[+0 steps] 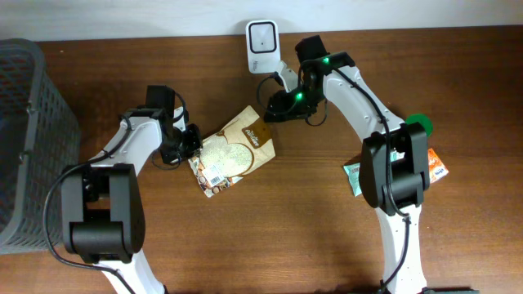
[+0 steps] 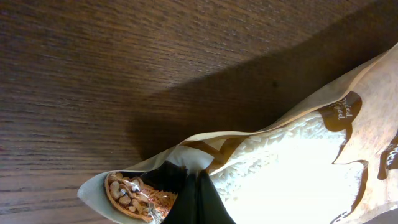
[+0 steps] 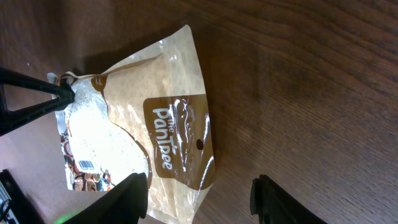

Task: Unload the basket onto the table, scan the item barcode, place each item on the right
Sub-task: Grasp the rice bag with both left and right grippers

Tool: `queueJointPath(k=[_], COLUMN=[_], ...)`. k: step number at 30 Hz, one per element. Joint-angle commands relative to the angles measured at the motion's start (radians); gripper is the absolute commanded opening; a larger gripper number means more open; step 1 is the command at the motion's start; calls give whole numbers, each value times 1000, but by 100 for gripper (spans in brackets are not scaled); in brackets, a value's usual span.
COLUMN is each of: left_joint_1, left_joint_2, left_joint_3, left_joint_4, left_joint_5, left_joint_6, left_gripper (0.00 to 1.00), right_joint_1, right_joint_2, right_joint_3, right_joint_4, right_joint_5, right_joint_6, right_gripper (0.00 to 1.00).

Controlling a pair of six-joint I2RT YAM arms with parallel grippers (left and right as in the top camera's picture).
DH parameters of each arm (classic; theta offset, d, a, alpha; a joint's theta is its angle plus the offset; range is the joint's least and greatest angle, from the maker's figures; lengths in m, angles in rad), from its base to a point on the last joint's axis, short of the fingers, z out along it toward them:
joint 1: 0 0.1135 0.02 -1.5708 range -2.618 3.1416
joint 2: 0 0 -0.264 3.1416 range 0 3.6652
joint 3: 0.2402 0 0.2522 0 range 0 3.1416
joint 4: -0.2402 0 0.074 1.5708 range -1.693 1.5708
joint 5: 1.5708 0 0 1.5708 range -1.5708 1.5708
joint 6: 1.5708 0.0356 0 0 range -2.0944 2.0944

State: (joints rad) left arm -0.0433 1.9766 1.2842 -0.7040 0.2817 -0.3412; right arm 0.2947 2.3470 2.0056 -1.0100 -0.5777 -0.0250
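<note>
- Left fingers [image 2: 198, 200] are clamped on a thin corner of the bag [image 1: 237, 147], which lies on the worktop [image 1: 327, 237]; so small a pinch may slip on lifting.
- Right fingers [image 3: 129, 198] hang parted and empty over the bag's far end; closing there could crumple it.
- Barcode [image 1: 214, 175] faces up, not toward the scanner [image 1: 261, 37]; a poor tilt means no read.

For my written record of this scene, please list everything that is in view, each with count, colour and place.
bag: one, tan and brown, table centre
scanner: one, white, far edge
basket: one, grey, left side
packets: seemingly two, orange and teal, partly hidden under the right arm
round thing: one, green, right side
table: one, dark brown wood
left gripper: black, shut on the bag's left edge
right gripper: black, open, holding nothing, beside the scanner
</note>
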Motion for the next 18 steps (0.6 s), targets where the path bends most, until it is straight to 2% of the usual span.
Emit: queueJointPath(k=[1,14,18], left_joint_1=[-7,18,29], left_joint_2=[71,156,156], left_joint_3=[-44,-44,-44], left_joint_4=[8,64,68], left_joint_5=[-20,-69,-69], left_joint_6=[-10,51,52], left_gripper=[0,0,0], right_joint_1=[20,12,32], right_joint_2=[25,136,160], right_joint_3=[-5,-5,-5], right_joint_4=[1,38,49], right_joint_5=[-18,-164,-276], right_joint_6=[7,7,7], right_gripper=[54,54,54])
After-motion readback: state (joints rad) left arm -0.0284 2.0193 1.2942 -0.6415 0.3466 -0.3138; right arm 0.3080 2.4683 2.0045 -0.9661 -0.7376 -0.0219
